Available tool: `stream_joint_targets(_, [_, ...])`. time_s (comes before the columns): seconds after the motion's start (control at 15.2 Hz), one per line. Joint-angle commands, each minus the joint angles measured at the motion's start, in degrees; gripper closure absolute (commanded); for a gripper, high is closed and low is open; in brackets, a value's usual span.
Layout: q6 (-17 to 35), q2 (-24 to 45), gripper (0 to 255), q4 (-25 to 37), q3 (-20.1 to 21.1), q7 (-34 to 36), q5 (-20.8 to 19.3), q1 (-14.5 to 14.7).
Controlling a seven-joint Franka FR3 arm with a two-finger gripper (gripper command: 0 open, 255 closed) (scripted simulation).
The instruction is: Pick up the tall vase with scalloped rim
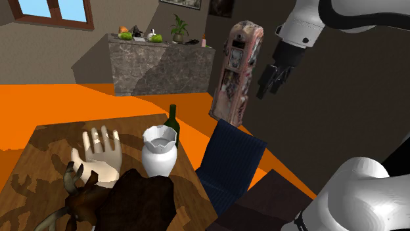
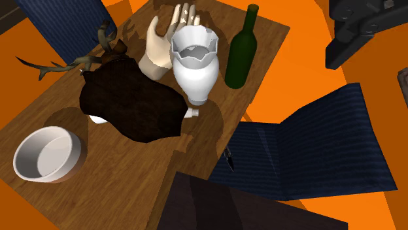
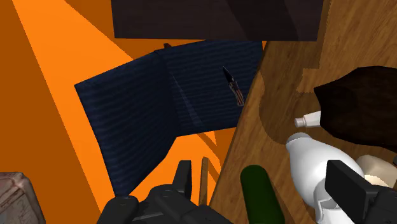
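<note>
The gripper [image 1: 268,88] hangs high, jaws apart; on the tabletop [image 1: 46,141], a dark lump [image 1: 141,200], perhaps cloth, hides the white vase's [image 1: 159,149] foot in the shoulder view.

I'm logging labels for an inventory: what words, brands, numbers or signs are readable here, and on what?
None can be read.
The dark green long-necked bottle carries no label, the white scalloped-rim vase is plain, and the tall pinkish mottled cabinet shows only blotches, no letters.
</note>
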Motion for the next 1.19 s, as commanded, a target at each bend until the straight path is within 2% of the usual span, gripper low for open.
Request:
stream_joint_targets(0.0, [0.0,0.0,0,0.0,0.0,0.0,0.0,0.0])
stream_joint_targets(0.59, [7.4,16.9,0,6.0,9.4,5.5,-0.8,2.0])
stream_joint_targets(1.12, [10.9,34.2,0,15.3,17.2,12.0,-6.0,3.1])
